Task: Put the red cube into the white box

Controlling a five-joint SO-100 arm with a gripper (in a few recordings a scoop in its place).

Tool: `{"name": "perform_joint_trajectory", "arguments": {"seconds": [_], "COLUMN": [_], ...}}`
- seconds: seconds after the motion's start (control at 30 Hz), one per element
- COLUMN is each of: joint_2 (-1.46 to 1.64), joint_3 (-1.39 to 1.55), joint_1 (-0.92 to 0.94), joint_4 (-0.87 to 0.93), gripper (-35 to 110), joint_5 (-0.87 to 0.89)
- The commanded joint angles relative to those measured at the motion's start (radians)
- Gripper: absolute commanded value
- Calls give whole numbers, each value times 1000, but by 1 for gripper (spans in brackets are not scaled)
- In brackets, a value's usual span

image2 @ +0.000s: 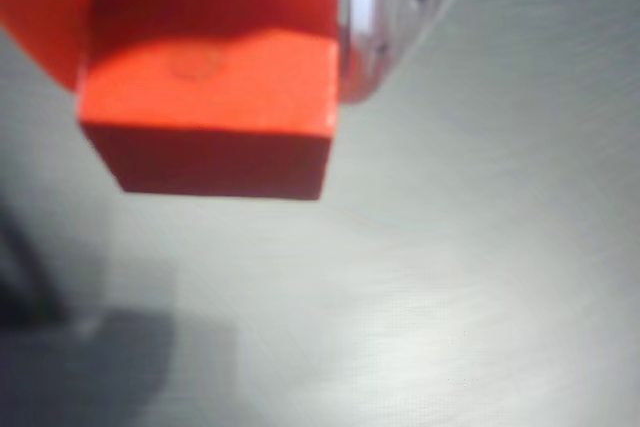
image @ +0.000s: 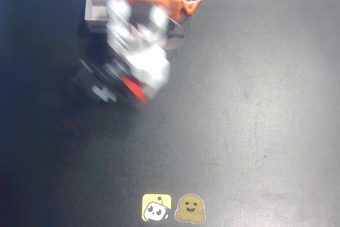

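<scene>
So you had the pick done by this moment, as far as I could judge: in the wrist view the red cube [image2: 210, 112] sat pinched between an orange finger [image2: 45, 7] on the left and a pale finger [image2: 400, 17] on the right, the gripper [image2: 215, 37] closed against its sides, with the dark table [image2: 470, 277] blurred beneath and a shadow cast below, which suggested the cube was off the surface. From overhead the arm was smeared by motion, and only a red sliver of the cube [image: 133, 87] showed under the gripper [image: 127, 86], toward the table's left half and nearer its far edge than its near edge.

What you had left was the carry and the drop. The white box [image: 100, 9] stood near the far left corner of the table [image: 255, 120], apart from the cube, and its opening looked empty, though the arm overlapped its right side.

Your count was one red cube, one white box, one gripper, and two small stickers [image: 174, 208] side by side at the near edge.
</scene>
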Motion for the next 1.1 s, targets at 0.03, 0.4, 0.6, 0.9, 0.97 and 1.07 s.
{"name": "perform_joint_trajectory", "arguments": {"seconds": [0.03, 0.4, 0.6, 0.9, 0.97, 1.07], "joint_2": [87, 97, 98, 97, 98, 95], "joint_3": [-6, 2, 14, 63, 69, 69], "joint_1": [308, 680, 792, 888, 888, 884], "joint_4": [158, 328, 359, 337, 339, 336], "gripper": [0, 0, 0, 0, 0, 13], "joint_5": [-189, -336, -374, -428, -428, -434]}}
